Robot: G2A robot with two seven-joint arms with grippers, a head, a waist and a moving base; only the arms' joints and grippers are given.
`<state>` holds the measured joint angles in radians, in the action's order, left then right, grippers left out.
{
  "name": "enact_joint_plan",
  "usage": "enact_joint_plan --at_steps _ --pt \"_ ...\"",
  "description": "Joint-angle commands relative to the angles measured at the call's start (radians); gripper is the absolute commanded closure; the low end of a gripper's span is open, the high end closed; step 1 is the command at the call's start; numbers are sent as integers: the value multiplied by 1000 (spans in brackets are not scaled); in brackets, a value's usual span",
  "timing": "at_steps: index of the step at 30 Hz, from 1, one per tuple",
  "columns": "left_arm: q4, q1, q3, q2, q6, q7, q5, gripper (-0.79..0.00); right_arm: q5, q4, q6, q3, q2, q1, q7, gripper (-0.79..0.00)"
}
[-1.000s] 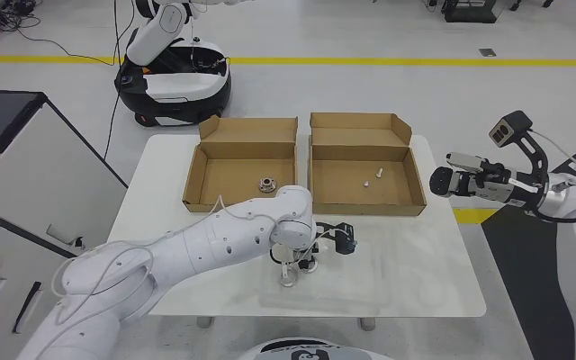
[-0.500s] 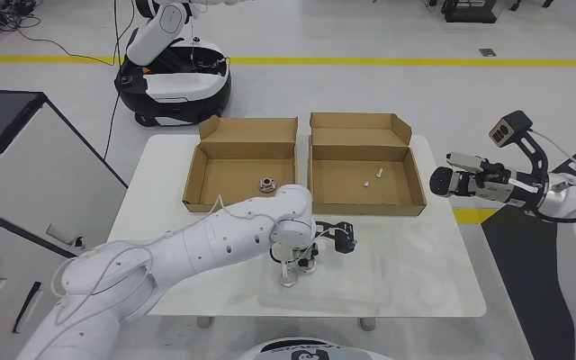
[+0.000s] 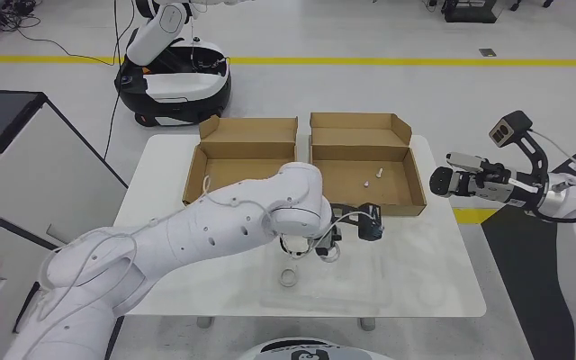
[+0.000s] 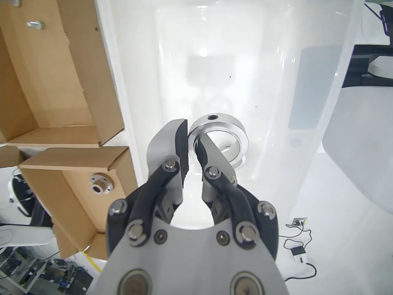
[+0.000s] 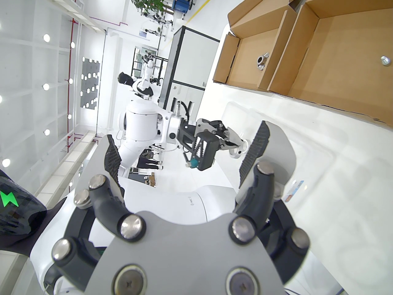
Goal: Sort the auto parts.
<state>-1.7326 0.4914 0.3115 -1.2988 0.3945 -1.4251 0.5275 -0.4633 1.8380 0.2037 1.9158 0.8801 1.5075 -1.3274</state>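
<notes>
My left gripper (image 4: 192, 138) is shut on the wall of a silver ring (image 4: 218, 135), one finger inside it and one outside. It holds the ring (image 3: 331, 255) above the table, in front of the right cardboard box (image 3: 414, 184). The right wrist view shows this left gripper (image 5: 236, 147) from the side. A second ring (image 3: 287, 276) lies near the table's front edge. The left box (image 3: 193, 175) holds a flanged hub (image 4: 98, 185), and the right box holds two bolts (image 3: 379, 169). Beyond the table's right edge, my right gripper (image 3: 441, 180) is open and holds nothing.
A clear plastic tray (image 4: 276, 62) lies on the white table (image 3: 162, 180) under the held ring. The two boxes stand side by side along the far half. Another robot (image 3: 175, 76) is parked on the floor behind the table.
My left gripper has lifted one ring off the table and carried it right, toward the right box. The other ring stays put. The right arm has not moved.
</notes>
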Motion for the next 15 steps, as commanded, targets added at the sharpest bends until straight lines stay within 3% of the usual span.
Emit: enact_joint_plan --at_steps 1,9,15 --pt "-29 -12 19 2 -4 3 10 0 0 0 0 0 0 0 0 -785" --pt "-115 -37 120 17 -9 51 60 0 0 0 0 0 0 0 0 -785" --pt "-153 3 204 57 28 31 111 0 0 0 0 0 0 0 0 -785"
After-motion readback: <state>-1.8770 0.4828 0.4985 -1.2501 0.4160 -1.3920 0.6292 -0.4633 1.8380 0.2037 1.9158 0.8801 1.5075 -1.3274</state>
